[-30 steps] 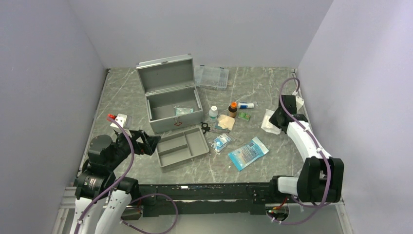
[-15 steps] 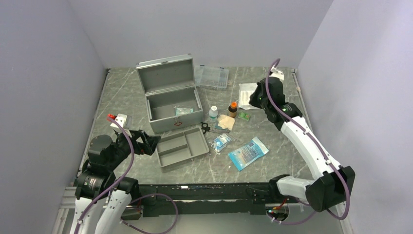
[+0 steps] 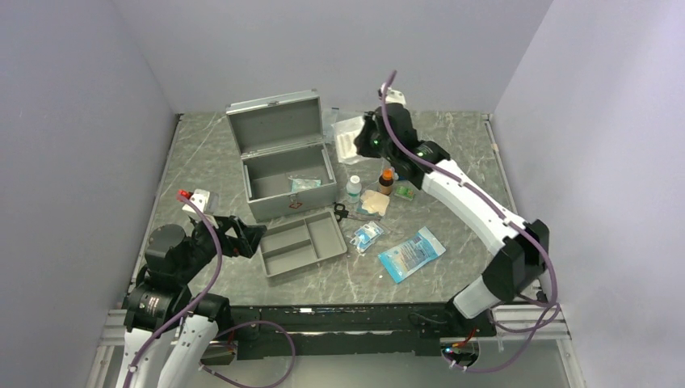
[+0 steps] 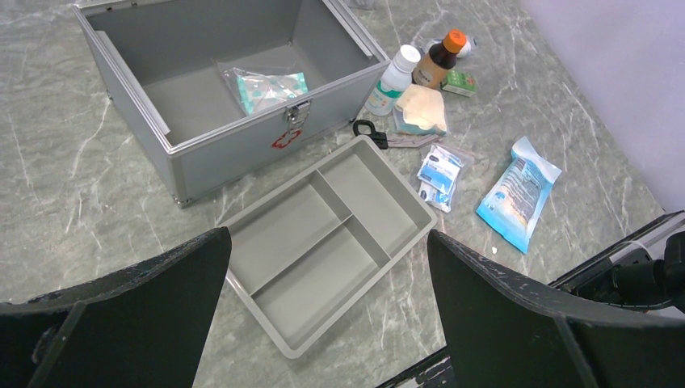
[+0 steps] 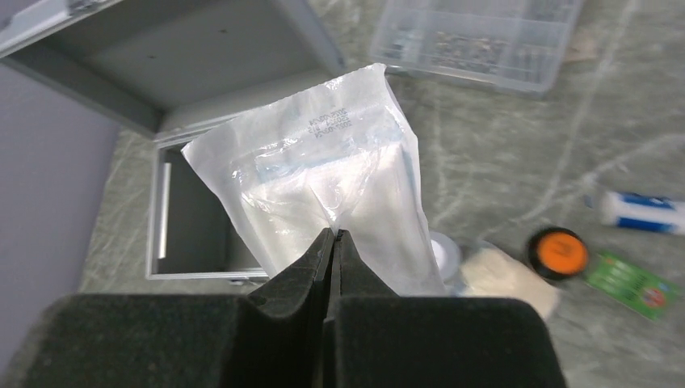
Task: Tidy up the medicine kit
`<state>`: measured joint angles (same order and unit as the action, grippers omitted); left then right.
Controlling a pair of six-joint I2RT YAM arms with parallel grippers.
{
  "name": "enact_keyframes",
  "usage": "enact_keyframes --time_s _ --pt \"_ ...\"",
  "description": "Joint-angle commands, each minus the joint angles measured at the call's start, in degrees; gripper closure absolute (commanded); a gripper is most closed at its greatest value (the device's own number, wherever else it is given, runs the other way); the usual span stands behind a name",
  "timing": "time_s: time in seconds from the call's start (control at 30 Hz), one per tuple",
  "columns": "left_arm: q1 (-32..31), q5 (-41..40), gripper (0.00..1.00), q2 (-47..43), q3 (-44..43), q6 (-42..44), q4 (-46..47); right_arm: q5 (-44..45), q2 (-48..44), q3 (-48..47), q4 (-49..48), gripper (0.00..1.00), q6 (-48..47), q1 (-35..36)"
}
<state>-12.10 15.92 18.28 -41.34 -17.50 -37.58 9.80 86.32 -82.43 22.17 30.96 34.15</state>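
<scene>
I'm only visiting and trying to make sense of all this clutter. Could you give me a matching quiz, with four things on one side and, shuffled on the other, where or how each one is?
Things:
1. medicine kit
2. grey divided tray
3. clear pouch
4. brown bottle with orange cap

States:
A. pinched in the right hand, up in the air
B. upright beside a white bottle
C. lid open, one small packet inside
D. empty, all three compartments bare

Pairs: 1-C, 2-D, 3-A, 4-B

Pale lilac walls [image 3: 323, 48] around a grey, seemingly marble tabletop [image 3: 202, 162].
</scene>
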Motion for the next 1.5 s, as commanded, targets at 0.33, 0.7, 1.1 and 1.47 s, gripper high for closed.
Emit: enact_keyframes --time_s 0.33,0.7,1.1,1.47 --pt "-0.06 -1.51 0.01 -1.93 -0.14 -0.37 1.20 -3.85 22.15 -21.77 -1.74 1.00 3.05 8.96" --pt "-0.03 -1.52 0.01 -2.02 -0.14 -0.36 1.20 -5.93 34.92 -28.04 -2.36 1.00 6.62 11.86" --pt "-0.08 -1.34 0.01 -1.62 -0.14 -0.37 1.24 -9.13 44.70 -31.25 -5.78 1.00 15.07 14.02" --pt "-0.03 -1.63 0.01 -1.81 -0.10 -0.46 1.20 -8.66 47.74 -35.60 -2.35 0.63 14.24 14.80"
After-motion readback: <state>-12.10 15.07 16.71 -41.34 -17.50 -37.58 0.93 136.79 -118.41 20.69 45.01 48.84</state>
